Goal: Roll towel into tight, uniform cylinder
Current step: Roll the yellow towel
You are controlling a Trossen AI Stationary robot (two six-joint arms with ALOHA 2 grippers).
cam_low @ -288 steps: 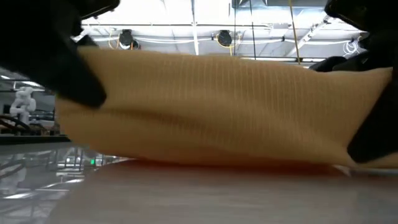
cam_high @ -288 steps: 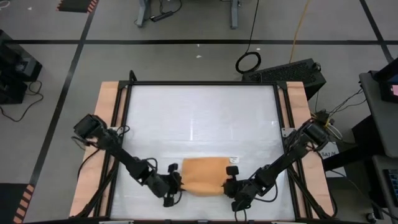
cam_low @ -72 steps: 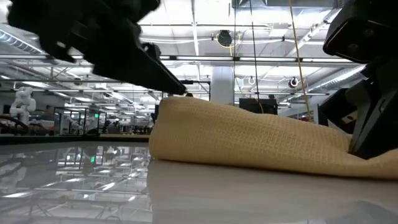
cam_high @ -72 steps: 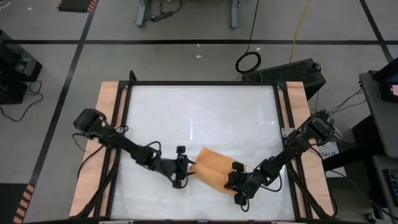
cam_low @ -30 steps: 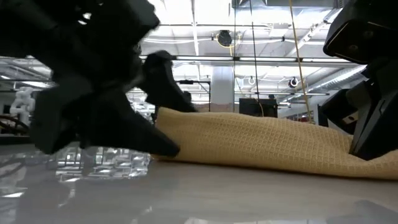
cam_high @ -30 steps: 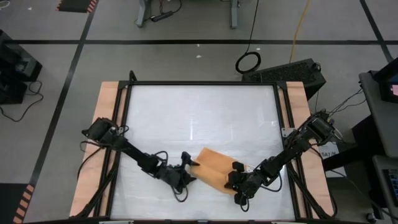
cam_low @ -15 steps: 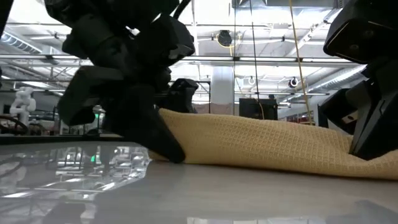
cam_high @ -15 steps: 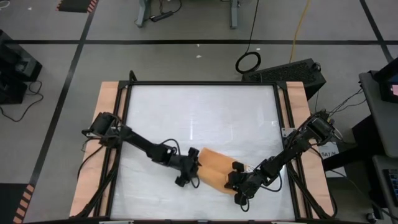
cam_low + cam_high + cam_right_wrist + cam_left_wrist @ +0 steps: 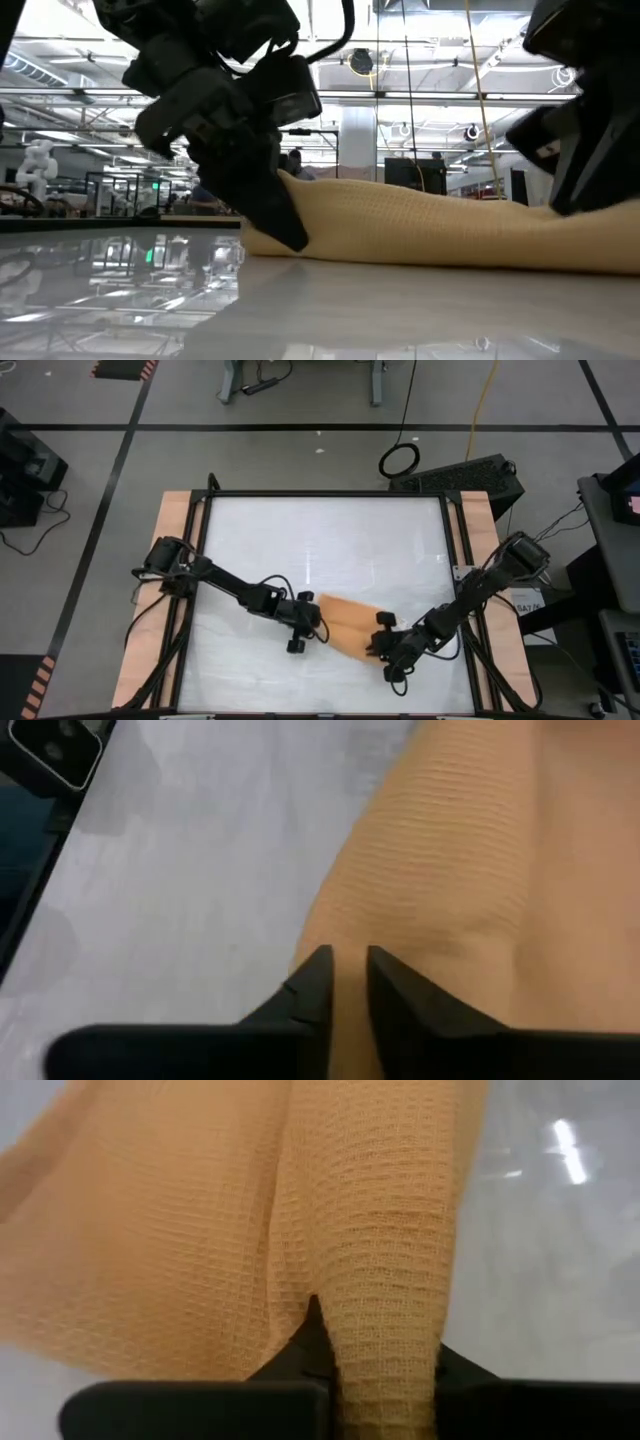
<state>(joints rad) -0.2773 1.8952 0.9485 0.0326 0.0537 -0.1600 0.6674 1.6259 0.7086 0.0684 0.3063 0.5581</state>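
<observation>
bright overhead light, glossy table (image 9: 320, 540) glare

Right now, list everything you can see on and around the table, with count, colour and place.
towel: one, orange-tan, partly rolled, near edge of the table, between the grippers
table: one, white top, black frame, wooden side strips
cable coil: one, black, on the floor beyond the table
black box: one, on the floor by the far right corner
left gripper: one, dark, shut on the towel's left end
right gripper: one, dark, at the towel's right end, fingers slightly apart
</observation>
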